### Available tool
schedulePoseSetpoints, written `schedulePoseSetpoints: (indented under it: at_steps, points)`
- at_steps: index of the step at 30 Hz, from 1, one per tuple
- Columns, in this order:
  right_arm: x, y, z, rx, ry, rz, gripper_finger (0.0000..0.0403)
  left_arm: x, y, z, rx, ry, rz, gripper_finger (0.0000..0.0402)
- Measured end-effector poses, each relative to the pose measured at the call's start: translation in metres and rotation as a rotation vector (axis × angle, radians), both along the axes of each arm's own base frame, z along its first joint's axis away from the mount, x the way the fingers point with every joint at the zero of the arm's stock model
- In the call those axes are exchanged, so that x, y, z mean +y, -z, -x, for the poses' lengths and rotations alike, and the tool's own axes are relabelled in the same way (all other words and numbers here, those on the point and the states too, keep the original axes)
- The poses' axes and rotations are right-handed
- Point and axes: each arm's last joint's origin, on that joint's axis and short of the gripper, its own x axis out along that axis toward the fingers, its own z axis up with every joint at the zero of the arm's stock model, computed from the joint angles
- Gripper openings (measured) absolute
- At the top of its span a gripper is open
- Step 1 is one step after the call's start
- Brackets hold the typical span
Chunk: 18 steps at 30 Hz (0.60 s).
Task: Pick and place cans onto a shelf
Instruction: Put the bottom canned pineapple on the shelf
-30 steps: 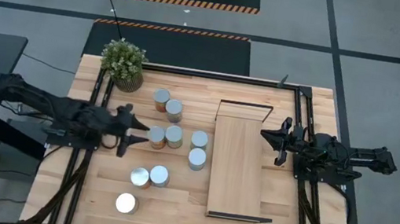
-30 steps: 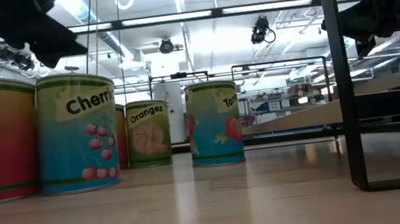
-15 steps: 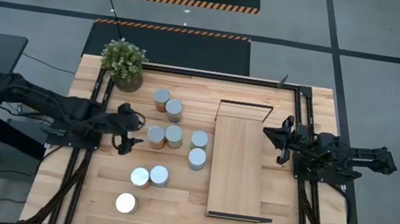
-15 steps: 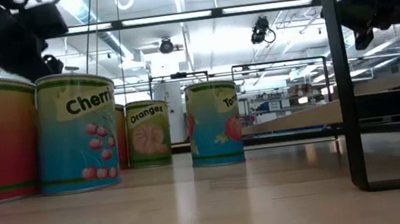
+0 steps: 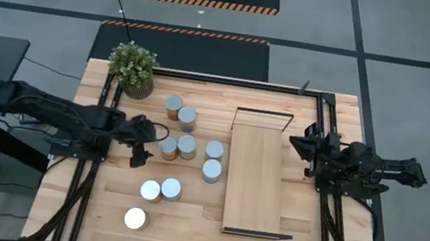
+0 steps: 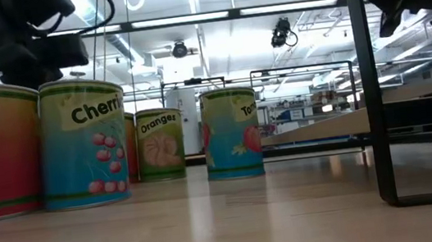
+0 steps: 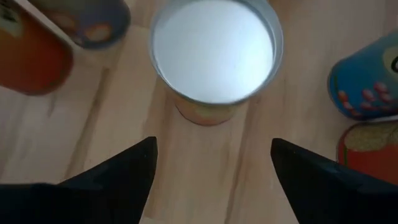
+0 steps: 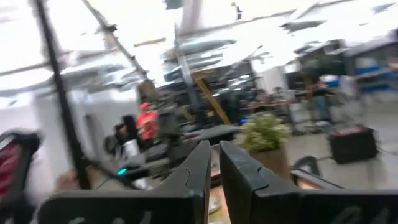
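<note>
Nine cans stand upright on the table left of the shelf [image 5: 256, 178], a long light-wood board with black end frames. My left gripper [image 5: 143, 141] is open and points down beside the left can of the middle row [image 5: 167, 146]. In the left wrist view that can's silver lid [image 7: 214, 46] lies just beyond the gripper [image 7: 211, 146], and the fingers touch nothing. My right gripper [image 5: 295, 144] is shut and empty, and hangs in the air at the shelf's right edge. It also shows in the right wrist view [image 8: 214, 158].
A potted plant [image 5: 133, 67] stands at the table's far left corner. Other cans stand close around the middle one: a pair farther back [image 5: 181, 112], three to its right [image 5: 186, 146], three nearer [image 5: 150, 191]. The low view shows a cherry can [image 6: 84, 141] and the shelf's black frame [image 6: 368, 77].
My left gripper has drawn back a little toward the table's left edge and tipped from level to pointing down beside the middle-row can. It stays open. My right gripper has risen and gone a little toward the table's right edge. No can has moved.
</note>
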Motion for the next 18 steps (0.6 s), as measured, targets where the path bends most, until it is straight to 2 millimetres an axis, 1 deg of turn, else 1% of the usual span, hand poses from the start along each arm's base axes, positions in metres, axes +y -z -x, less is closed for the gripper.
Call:
schedulePoseSetpoints:
  at_steps: [2,7,10,12,15,18]
  points:
    - [0.001,0.001,-0.001,0.012,-0.027,0.02,0.0042,-0.001,-0.002,-0.005,0.028,0.009,0.011,0.0319]
    - [0.001,0.003,-0.004,0.044,-0.019,0.036,0.0057,-0.003,-0.028,-0.021,0.124,0.075,-0.019,0.0319]
    - [0.001,0.004,-0.005,0.058,-0.013,0.056,0.0074,-0.002,-0.039,-0.026,0.182,0.088,-0.071,0.0319]
    - [0.001,0.004,-0.006,0.064,-0.016,0.069,0.0088,-0.002,-0.041,-0.03,0.193,0.083,-0.091,0.0319]
    - [0.003,0.005,-0.007,0.071,-0.047,0.095,0.0112,-0.002,-0.038,-0.035,0.223,0.064,-0.082,0.0321]
    - [0.004,0.006,-0.008,0.093,-0.082,0.135,0.0138,-0.004,-0.037,-0.041,0.269,0.054,-0.004,0.0334]
